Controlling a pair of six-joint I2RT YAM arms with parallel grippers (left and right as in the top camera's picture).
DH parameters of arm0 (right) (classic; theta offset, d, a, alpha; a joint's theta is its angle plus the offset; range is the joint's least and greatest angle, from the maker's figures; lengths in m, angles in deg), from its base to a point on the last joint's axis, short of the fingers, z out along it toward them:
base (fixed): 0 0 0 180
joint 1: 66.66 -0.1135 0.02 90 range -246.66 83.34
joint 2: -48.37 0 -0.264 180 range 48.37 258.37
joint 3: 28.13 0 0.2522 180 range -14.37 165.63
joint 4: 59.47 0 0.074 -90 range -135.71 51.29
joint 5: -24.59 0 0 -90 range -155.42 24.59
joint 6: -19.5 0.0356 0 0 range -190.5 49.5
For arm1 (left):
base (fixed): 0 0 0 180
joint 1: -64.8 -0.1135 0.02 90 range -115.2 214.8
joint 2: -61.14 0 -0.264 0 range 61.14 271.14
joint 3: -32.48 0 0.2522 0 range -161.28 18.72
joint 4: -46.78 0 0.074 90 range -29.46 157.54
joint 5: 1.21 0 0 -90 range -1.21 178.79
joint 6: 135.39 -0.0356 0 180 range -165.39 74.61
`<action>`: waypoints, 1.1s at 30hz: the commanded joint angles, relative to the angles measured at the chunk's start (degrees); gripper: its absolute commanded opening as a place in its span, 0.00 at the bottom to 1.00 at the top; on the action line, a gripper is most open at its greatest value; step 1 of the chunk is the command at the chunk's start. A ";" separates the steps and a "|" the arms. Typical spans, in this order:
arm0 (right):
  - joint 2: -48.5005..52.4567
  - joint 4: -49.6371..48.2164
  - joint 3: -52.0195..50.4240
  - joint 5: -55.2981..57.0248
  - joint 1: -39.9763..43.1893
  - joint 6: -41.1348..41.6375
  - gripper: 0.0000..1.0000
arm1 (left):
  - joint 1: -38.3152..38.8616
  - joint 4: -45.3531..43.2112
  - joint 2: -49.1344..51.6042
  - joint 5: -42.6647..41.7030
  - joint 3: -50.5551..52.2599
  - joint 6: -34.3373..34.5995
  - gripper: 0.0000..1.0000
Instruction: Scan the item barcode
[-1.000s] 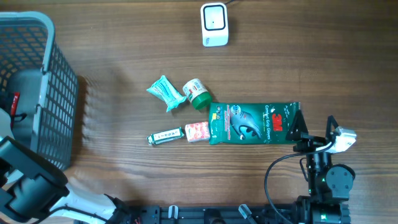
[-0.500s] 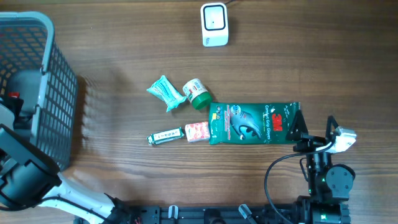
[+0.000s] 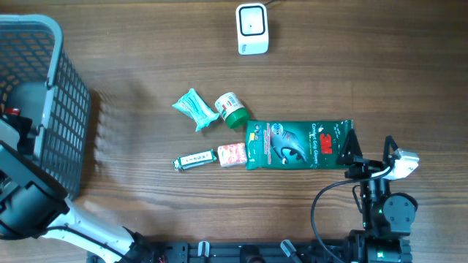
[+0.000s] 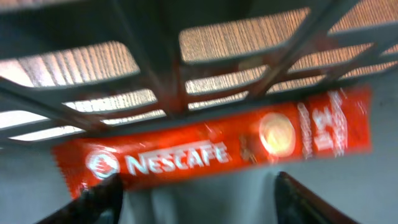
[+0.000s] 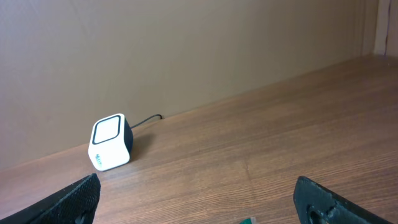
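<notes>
A red Nescafe stick sachet (image 4: 211, 149) lies on the grey basket floor against the mesh wall. My left gripper (image 4: 196, 182) is down inside the basket, open, its fingertips just short of the sachet and the left fingertip (image 4: 106, 190) at the sachet's lower left end. Only bare basket floor shows between the fingers. From overhead a red speck of the sachet (image 3: 12, 111) shows in the basket. The white scanner (image 3: 252, 28) stands at the far edge of the table and appears in the right wrist view as the scanner (image 5: 111, 141). My right gripper (image 3: 353, 150) is open over the table.
The grey mesh basket (image 3: 69, 109) fills the left side. On the table lie a green 3M gloves pack (image 3: 296, 144), a teal packet (image 3: 194, 108), a green-capped jar (image 3: 231, 109), a small tube (image 3: 194, 159) and a pink packet (image 3: 231, 153).
My left arm has shifted a little deeper into the basket and its jaws have narrowed somewhat. The right arm and the items on the table have not moved.
</notes>
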 commanded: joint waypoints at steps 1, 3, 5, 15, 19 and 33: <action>-0.28 -0.31 -0.07 0.42 -0.17 -0.63 1.00 | -0.15 1.27 3.02 -0.76 -0.11 0.09 0.69; -0.28 -0.31 -0.07 0.42 -0.17 -0.66 1.00 | -0.15 1.60 3.02 -0.74 -0.11 0.07 0.54; -0.28 -0.31 -0.07 0.42 -0.17 -0.66 1.00 | -0.17 2.19 3.02 -0.72 -0.11 0.09 0.35; -0.28 -0.31 -0.07 0.42 -0.17 -0.66 1.00 | -0.15 3.32 2.99 -0.72 -0.13 0.09 0.19; -0.28 -0.31 -0.07 0.42 -0.17 -0.66 1.00 | 0.28 4.66 2.97 -0.70 -0.13 0.04 1.00; -0.28 -0.31 -0.07 0.42 -0.17 -0.63 1.00 | 1.70 4.76 1.68 3.93 -3.67 1.70 1.00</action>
